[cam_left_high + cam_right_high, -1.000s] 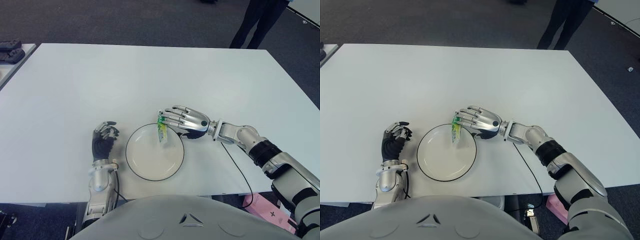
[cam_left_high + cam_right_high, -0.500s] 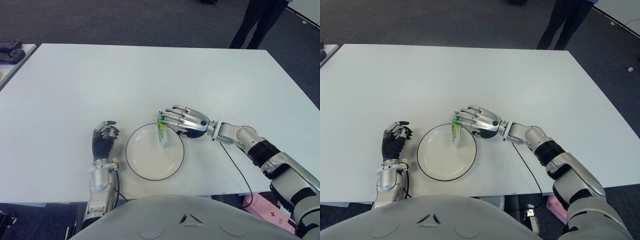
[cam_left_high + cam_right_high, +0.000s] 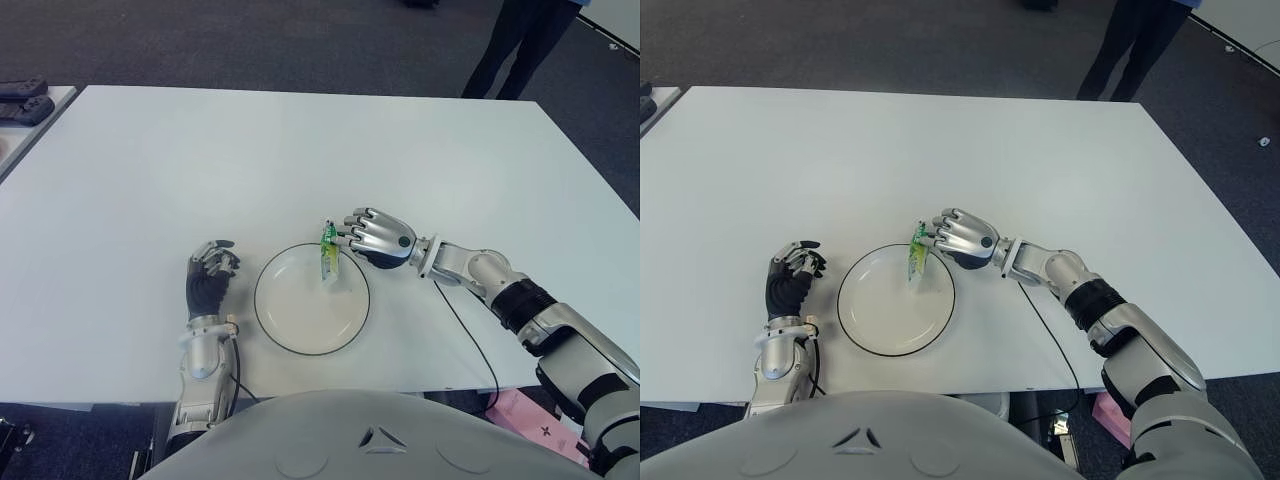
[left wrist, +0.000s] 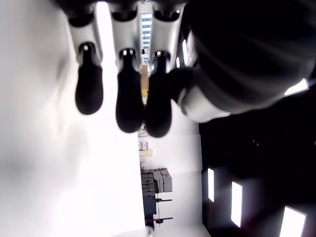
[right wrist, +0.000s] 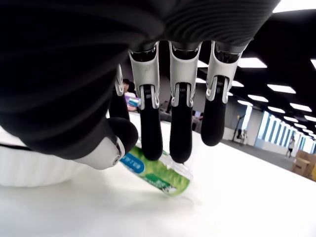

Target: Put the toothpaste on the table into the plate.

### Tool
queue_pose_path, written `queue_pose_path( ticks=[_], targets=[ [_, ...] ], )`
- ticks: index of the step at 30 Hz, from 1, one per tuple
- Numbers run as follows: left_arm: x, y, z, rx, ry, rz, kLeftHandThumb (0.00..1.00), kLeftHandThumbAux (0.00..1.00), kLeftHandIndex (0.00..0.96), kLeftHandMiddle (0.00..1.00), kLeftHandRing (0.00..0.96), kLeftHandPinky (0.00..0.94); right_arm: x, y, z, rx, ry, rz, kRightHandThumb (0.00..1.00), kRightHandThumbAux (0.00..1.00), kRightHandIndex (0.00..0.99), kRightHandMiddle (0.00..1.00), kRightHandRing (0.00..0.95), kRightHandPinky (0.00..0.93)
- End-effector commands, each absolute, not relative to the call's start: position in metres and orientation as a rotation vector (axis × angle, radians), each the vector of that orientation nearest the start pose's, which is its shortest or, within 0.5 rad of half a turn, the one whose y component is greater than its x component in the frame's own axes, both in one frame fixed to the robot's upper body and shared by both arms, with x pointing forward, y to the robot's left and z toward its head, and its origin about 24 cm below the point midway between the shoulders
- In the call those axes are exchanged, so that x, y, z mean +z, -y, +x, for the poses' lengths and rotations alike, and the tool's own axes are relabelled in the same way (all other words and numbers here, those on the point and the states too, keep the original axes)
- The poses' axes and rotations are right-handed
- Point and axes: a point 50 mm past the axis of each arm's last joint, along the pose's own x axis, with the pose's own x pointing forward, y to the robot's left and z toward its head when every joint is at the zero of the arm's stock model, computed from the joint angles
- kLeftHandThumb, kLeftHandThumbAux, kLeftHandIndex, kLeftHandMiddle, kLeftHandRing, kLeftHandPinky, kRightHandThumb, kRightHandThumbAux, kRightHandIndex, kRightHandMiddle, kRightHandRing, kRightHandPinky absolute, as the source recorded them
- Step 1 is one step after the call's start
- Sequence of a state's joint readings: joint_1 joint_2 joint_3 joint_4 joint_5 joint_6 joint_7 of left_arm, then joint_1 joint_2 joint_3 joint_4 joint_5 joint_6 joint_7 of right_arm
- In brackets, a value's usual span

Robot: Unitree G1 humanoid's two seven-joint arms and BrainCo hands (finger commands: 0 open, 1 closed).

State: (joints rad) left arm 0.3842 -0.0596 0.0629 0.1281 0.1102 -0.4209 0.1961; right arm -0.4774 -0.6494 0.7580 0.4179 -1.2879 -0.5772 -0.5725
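left hand (image 3: 207,280): idle, shows just left of the plate; fingers curled, holding nothing. Can't tell if it touches the counter.
plate (image 3: 290,330): white, dark rim, near front edge of the white counter (image 3: 200,170), nothing lying flat in it.
toothpaste (image 3: 327,258): small green/white tube with blue label, at the plate's far-right rim, leaning tilted over the rim. Right wrist view shows the tube (image 5: 155,174) low over the counter beside the plate wall; can't tell if its end touches.
right hand (image 3: 374,235): just right of the rim's far side; fingers (image 5: 149,140) and thumb not closed on the tube, which lies beyond the fingertips.
handling (judgement): light, soft-walled, glossy plastic; a hard squeeze will dent it, a loose one lets it slip or swing. Best hold is mid-body or near the stiffer cap shoulder, fingers across the width. No pinch at present; the tube leans on the plate's rim.
risk (judgement): tube catches the rim or lands outside it if nudged here; grip it and carry it further over the plate centre first.
far: a person's legs (image 3: 510,45) stand beyond the counter's far edge.
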Motion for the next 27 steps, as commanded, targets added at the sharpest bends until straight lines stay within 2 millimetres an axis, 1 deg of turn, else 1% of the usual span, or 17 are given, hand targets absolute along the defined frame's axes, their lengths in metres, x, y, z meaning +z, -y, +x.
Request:
queue_pose_path(
  ticks=[1, 14, 27],
  targets=[
    [-0.0310, -0.1795, 0.1501, 0.337, -0.126, 0.094, 0.706, 0.719, 0.434, 0.622, 0.620, 0.626, 0.0239, 0.1315, 0.2619, 0.892, 0.919, -1.674, 0.725, 0.711, 0.440, 0.827, 0.846, 0.878],
    [-0.0312, -0.1802, 0.1505, 0.336, -0.140, 0.098, 0.704, 0.719, 0.434, 0.636, 0.631, 0.632, 0.0286, 0.1313, 0.2610, 0.886, 0.894, -1.705, 0.715, 0.716, 0.439, 0.899, 0.911, 0.918],
    [-0.0304, -0.1800, 0.1521, 0.329, -0.143, 0.096, 0.704, 0.719, 0.434, 0.634, 0.624, 0.618, 0.0303, 0.1324, 0.2605, 0.856, 0.875, -1.707, 0.712, 0.718, 0.437, 0.921, 0.920, 0.920]
  ],
)
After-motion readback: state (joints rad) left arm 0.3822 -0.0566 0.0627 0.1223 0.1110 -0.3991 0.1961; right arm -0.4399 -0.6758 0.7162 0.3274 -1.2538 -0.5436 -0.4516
